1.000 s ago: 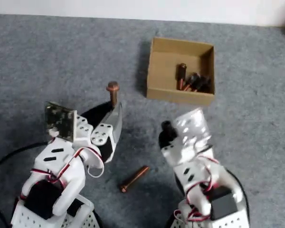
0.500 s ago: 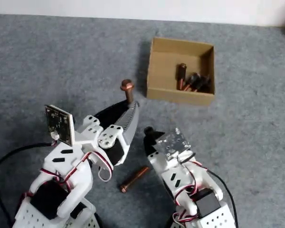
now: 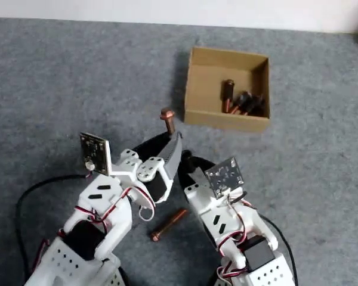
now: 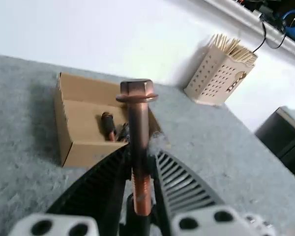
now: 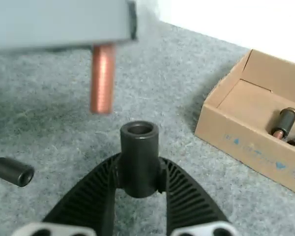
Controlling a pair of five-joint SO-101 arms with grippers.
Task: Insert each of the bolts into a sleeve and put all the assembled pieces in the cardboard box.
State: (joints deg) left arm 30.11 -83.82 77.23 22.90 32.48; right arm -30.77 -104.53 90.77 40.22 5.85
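both arms have swung in toward each other since a second ago, the left carrying its bolt (image 3: 167, 119) sideways toward the box side, the right sliding across until the two meet near the middle of the desk (image 3: 59, 71). left fingers (image 3: 172, 143) are clamped on the bolt's shank, head up, threaded end poking out below. right fingers (image 5: 139, 171) are closed around a black sleeve (image 5: 139, 155), held upright with its open mouth facing up. from the right wrist camera the bolt's tip hangs higher than that mouth and off to one side, not over it.

a second bolt (image 3: 169, 224) lies loose on the desk between the arm bases, and a spare sleeve (image 5: 12, 171) lies on its side nearby. the cardboard box (image 3: 227, 122) sits well apart and already holds a few assembled pieces (image 3: 241, 98).

risk, as i judge it: lowering now would land the tip on the sleeve's rim or beside it, which could tilt the sleeve in its grip or skew the bolt. little shank shows below the left fingers, so the two sets of fingers may collide before the bolt seats.
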